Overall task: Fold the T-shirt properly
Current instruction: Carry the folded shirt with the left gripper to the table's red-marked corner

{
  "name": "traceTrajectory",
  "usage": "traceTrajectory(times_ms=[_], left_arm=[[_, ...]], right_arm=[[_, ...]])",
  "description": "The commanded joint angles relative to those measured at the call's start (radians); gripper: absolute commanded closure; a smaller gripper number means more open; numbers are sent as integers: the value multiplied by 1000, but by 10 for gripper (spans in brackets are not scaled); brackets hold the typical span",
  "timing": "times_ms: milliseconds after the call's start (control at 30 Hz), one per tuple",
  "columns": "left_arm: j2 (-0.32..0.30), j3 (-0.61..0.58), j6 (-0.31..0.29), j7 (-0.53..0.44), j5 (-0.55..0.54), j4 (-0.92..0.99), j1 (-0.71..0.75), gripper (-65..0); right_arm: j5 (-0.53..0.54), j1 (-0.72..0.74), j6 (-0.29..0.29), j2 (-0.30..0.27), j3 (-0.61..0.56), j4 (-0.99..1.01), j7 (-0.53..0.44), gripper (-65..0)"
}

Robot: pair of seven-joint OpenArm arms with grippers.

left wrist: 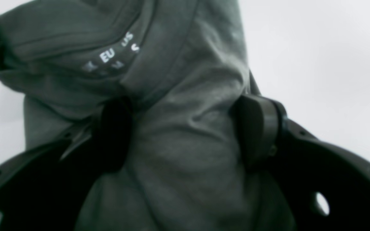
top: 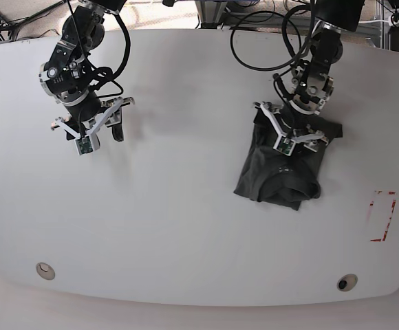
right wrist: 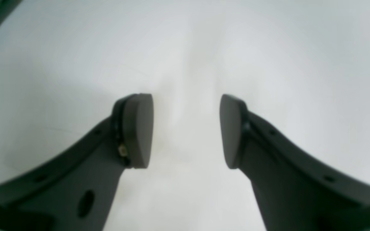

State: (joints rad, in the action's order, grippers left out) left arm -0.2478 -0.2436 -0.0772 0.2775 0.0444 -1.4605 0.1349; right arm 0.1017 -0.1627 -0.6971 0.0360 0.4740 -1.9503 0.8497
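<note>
The T-shirt (top: pixel 282 175) hangs as a bunched dark grey bundle over the white table (top: pixel 186 206), right of centre in the base view. My left gripper (top: pixel 296 141) holds its far edge. In the left wrist view a thick fold of the T-shirt (left wrist: pixel 185 64) runs between the wide-spread fingers of the left gripper (left wrist: pixel 185 131), which holds it. The white-printed neck label (left wrist: pixel 111 54) shows just beyond the fingers. My right gripper (top: pixel 93 130) hangs far off at the table's left. Its pads (right wrist: pixel 138 128) stand apart over bare table, so the right gripper (right wrist: pixel 186 131) is open and empty.
Red tape marks (top: pixel 382 216) lie near the right edge of the table. Two small round fittings (top: pixel 45 270) (top: pixel 346 282) sit near the front edge. Cables (top: pixel 254 41) loop behind the left arm at the back.
</note>
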Motion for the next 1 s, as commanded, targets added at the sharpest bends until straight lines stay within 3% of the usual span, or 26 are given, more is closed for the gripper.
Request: traceTrajectory(times_ms=[0, 167, 600, 800, 967], left_arm=[[-63, 115, -74, 199, 78, 34, 53, -464], [-129, 277, -224, 199, 79, 67, 65, -458], [-313, 583, -456, 197, 79, 246, 90, -458], [-344, 680, -523, 197, 79, 300, 111, -458], [-338, 715, -546, 200, 79, 271, 162, -458]], right_arm=[[13, 13, -1, -8, 2, -19, -22, -312], [13, 13, -1, -5, 2, -21, -22, -312], [13, 10, -1, 0, 2, -21, -22, -312], [13, 10, -1, 2, 1, -22, -22, -312], [13, 12, -1, 2, -1, -22, -25, -312]])
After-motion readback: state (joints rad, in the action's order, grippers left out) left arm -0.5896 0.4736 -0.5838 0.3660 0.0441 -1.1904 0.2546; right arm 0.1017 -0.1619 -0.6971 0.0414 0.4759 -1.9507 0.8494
